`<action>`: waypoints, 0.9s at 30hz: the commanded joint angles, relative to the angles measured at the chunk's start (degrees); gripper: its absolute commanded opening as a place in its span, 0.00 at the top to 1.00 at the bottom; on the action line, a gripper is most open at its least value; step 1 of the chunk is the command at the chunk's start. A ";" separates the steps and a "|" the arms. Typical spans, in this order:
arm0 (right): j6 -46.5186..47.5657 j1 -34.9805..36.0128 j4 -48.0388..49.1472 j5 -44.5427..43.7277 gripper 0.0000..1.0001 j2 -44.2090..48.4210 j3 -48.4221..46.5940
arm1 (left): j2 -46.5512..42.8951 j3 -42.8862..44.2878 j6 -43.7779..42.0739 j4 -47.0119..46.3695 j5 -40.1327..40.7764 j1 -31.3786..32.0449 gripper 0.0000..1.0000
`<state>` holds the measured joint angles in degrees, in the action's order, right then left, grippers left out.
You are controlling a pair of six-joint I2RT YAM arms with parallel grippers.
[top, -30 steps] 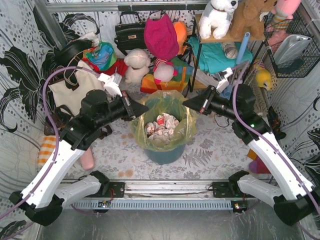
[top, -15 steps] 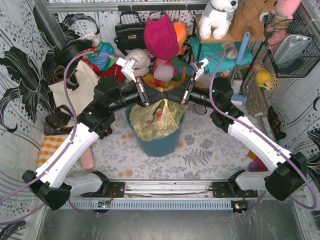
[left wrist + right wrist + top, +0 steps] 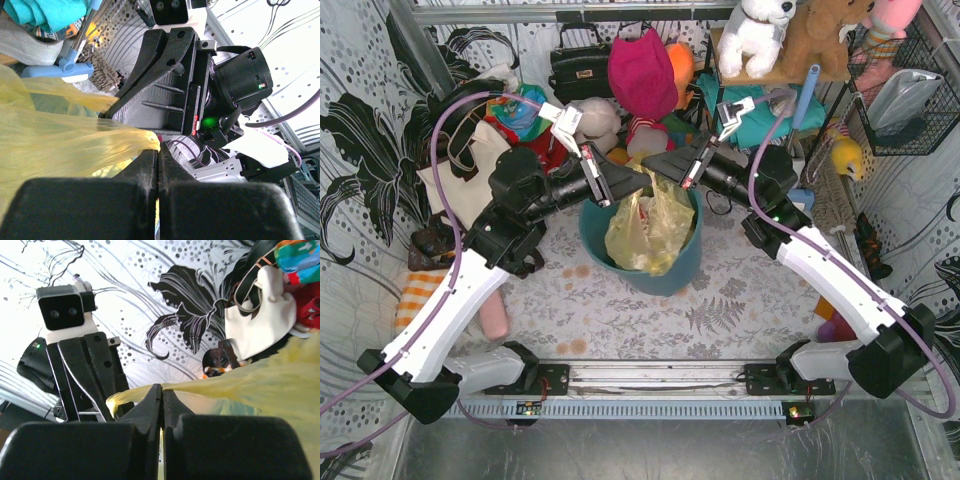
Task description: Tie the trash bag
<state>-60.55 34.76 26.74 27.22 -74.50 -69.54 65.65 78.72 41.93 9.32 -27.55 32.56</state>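
Note:
The yellow-green trash bag (image 3: 655,228) hangs gathered and stretched upward out of the teal bin (image 3: 620,262), pale paper showing faintly through it. My left gripper (image 3: 634,181) and right gripper (image 3: 654,164) meet tip to tip above the bin, each shut on a pulled-up part of the bag's rim. The left wrist view has the yellow film (image 3: 60,140) running into the closed left gripper (image 3: 159,156), with the right gripper's black body (image 3: 170,85) just beyond. From the right wrist, a taut strip of the bag (image 3: 240,385) enters the closed right gripper (image 3: 161,390).
Behind the bin lie plush toys (image 3: 595,125), a black handbag (image 3: 578,65) and a cream tote bag (image 3: 470,175). A shelf with teal cloth (image 3: 750,110) stands at the back right, a wire basket (image 3: 905,100) on the right wall. A pink object (image 3: 495,320) lies front left.
Both grippers moved from the bin's sides inward to meet and rose, pulling the bag's rim together and up. The bag went from spread open to a hanging bundle. The bin shifted slightly.

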 commanded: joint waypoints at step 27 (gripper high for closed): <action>8.50 0.39 -15.12 -1.15 1.00 14.74 14.53 | -6.84 -13.97 -2.55 3.45 -3.85 -0.22 1.00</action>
<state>-52.82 34.87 9.85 19.11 -62.11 -57.49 62.65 67.85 40.56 12.23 -26.89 32.56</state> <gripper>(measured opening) 0.003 0.010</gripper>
